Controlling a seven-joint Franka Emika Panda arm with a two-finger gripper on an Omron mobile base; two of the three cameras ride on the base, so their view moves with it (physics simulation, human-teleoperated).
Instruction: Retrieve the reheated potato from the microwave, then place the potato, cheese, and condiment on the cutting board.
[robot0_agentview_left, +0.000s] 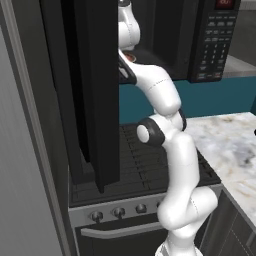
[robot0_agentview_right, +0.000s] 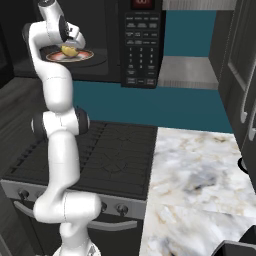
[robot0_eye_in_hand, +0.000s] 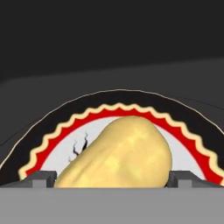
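Your claw (robot0_eye_in_hand: 112, 179) is wide open around the smooth, round yellow potato (robot0_eye_in_hand: 120, 153) on the zigzag-rimmed plate (robot0_eye_in_hand: 52, 135) inside the microwave (robot0_agentview_right: 142, 45).

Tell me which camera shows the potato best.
The hand view: the potato looms large on its plate, between the open gripper's fingertips. The right base view shows it small, inside the microwave; in the left base view I can't make it out.

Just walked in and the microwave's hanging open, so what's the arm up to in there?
The arm has reached into the open microwave for the potato, which lies on a red-rimmed plate inside. The gripper is open, one fingertip on each side of the potato, not yet closed on it. Below are the stove and a marble counter.
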